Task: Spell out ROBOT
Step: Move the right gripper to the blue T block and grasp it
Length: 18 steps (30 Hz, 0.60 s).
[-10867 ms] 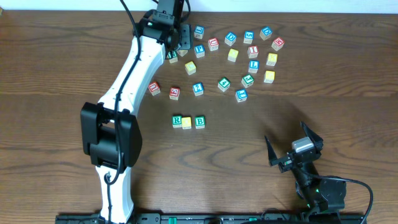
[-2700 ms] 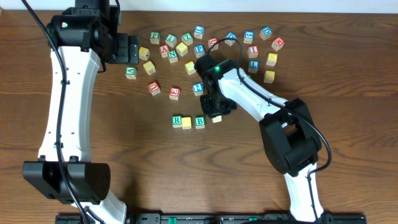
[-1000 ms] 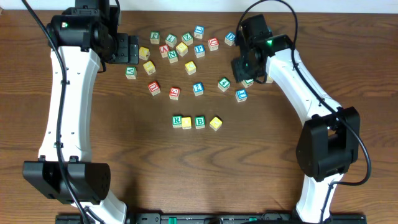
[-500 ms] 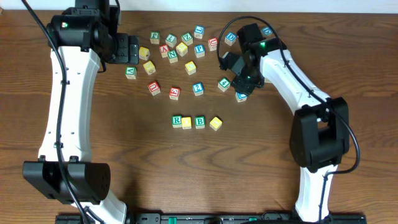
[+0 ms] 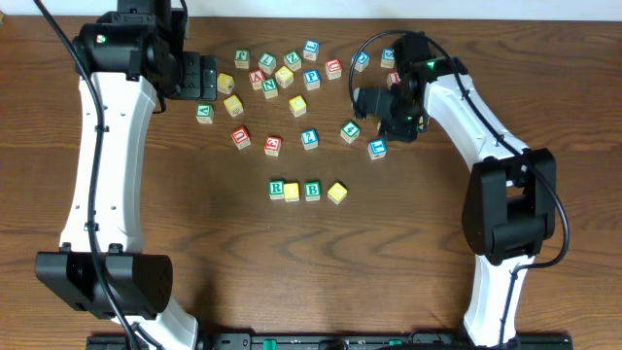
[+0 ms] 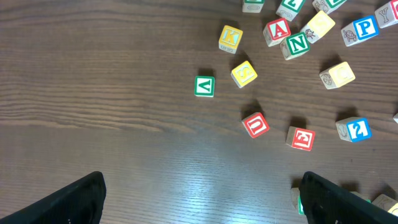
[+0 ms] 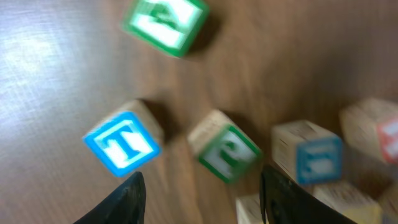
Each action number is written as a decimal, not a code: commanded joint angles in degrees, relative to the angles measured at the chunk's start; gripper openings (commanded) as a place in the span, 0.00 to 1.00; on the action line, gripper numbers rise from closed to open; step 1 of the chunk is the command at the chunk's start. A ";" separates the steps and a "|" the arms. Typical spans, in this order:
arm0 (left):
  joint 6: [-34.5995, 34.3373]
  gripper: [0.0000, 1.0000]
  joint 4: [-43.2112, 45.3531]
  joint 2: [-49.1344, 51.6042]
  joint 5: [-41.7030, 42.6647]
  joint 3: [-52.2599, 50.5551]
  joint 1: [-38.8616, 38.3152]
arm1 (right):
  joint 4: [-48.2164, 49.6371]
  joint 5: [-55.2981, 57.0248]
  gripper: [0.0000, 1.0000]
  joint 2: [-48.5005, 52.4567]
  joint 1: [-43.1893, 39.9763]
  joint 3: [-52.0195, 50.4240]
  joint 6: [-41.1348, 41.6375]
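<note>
A row of blocks lies mid-table: green R (image 5: 277,188), a yellow block (image 5: 292,192), green B (image 5: 312,191) and a tilted yellow block (image 5: 336,192). My right gripper (image 5: 382,119) hovers over the scattered blocks at the back right. In the right wrist view its gripper (image 7: 202,208) is open and holds nothing. A green block (image 7: 224,154) lies just ahead of the jaws and a blue T block (image 7: 122,144) to their left. The T block (image 5: 377,149) sits just in front of that gripper. My left gripper (image 5: 199,76) stands open at the back left, over bare wood (image 6: 199,211).
Several loose letter blocks lie across the back, among them green V (image 6: 204,86), yellow K (image 6: 230,37), red U (image 6: 255,124) and blue 2 (image 6: 354,129). Another green block (image 7: 165,18) and a blue block (image 7: 309,159) lie near the right gripper.
The right arm left the row after setting the tilted yellow block beside B. It now shifts about over the back-right blocks. The left arm has moved up and to the left.
</note>
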 commanded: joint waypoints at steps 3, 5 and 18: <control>0.57 0.98 -0.17 0.15 -0.28 -0.13 0.04 | -0.09 -4.55 0.51 0.63 0.81 -5.90 -13.90; 0.57 0.98 -0.20 0.15 -0.28 -0.13 0.04 | 0.52 -4.61 0.50 0.63 0.81 -7.13 -14.32; 0.57 0.98 -0.17 0.15 -0.28 -0.13 0.04 | 2.64 -9.88 0.41 0.66 0.81 -8.13 -14.25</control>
